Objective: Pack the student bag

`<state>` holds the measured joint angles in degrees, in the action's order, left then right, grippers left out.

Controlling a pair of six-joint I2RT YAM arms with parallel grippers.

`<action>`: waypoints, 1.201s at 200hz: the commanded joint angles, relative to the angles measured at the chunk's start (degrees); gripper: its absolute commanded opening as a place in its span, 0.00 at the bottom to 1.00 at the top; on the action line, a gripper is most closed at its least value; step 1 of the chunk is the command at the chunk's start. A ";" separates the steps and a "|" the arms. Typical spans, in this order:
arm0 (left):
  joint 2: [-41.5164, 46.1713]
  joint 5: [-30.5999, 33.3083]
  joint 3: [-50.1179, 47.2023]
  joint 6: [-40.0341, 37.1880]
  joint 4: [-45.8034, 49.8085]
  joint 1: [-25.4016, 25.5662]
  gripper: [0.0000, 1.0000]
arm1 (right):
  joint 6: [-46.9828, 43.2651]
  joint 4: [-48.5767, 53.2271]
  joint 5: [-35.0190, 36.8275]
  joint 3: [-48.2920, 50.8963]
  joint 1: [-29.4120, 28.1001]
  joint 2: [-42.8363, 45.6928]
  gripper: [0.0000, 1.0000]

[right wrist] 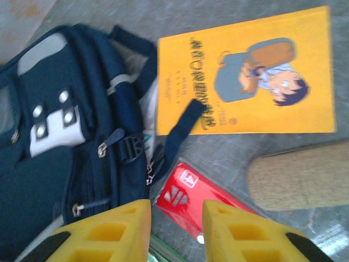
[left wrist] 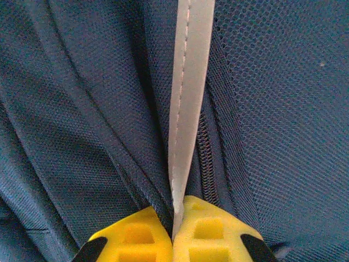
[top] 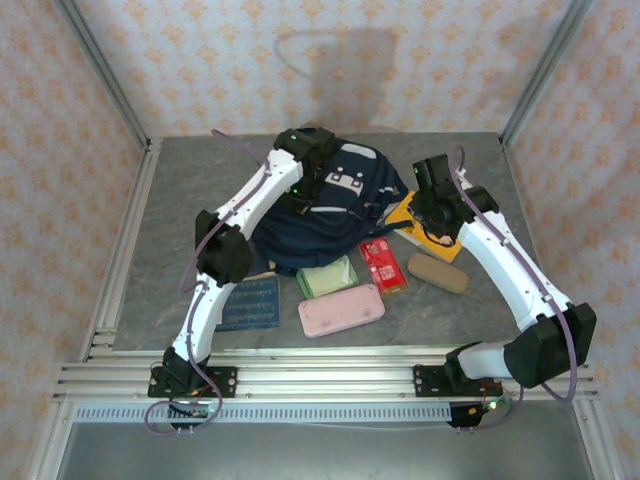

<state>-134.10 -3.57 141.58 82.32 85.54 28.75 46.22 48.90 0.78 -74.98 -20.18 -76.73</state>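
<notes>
Bench (top: 180, 200): grey, arms bolted at the near edge.

Student bag (top: 310, 235): lies at mid-bench toward the rear. Navy, slumped flat, white patch uppermost. Its long axis runs slantwise from near-left to far-right.

Left arm: reaches over the bag and comes down on its upper surface, so it is the nearer arm; it is on the bag itself. Right arm: off the bag's right flank, near but apart.

Loose items lie right of the bag and in front of it:
- yellow book (right wrist: 245, 71), with a bag strap lying across its corner
- pink case (top: 341, 309)
- tan pouch (right wrist: 300, 174)
- red packet (right wrist: 191, 196)

Grey stripe (left wrist: 188, 82) on the bag: runs straight away from the left fingers (left wrist: 136, 234), alongside a zip line (left wrist: 206, 158). These fingers are pressed together with the stripe's near end pinched between them.

Right fingers (right wrist: 109, 229): apart, nothing between them. They hang above the red packet, with the bag's side just to their left.

Judgement: the next move turns on the stripe. A pull back along its own line would likely lift the fabric by the zip. The right arm is better placed for the items.
</notes>
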 commanded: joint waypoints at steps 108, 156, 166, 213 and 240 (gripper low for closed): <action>24.23 3.89 -19.85 -51.24 -14.19 -4.64 0.00 | -31.41 -13.97 -27.00 -5.99 -4.91 -4.04 0.35; 30.38 -3.48 -25.68 -59.30 -19.59 -6.59 0.00 | -36.22 -15.68 -31.78 -10.70 -10.75 -9.49 0.44; 30.69 -4.36 -26.29 -60.08 -19.95 -6.82 0.00 | -36.34 -18.20 -33.40 -10.64 -10.98 -10.85 0.44; 32.59 -6.81 -29.82 -60.88 -22.72 -7.48 0.00 | -37.72 -22.16 -38.39 -17.05 -12.42 -22.06 0.42; 32.41 -7.58 -29.95 -61.31 -23.00 -7.48 0.00 | -41.45 -25.25 -40.37 -17.99 -14.72 -26.35 0.42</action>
<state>-105.62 -6.28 111.13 25.08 66.94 20.71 9.91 28.16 -35.83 -90.80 -32.29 -100.09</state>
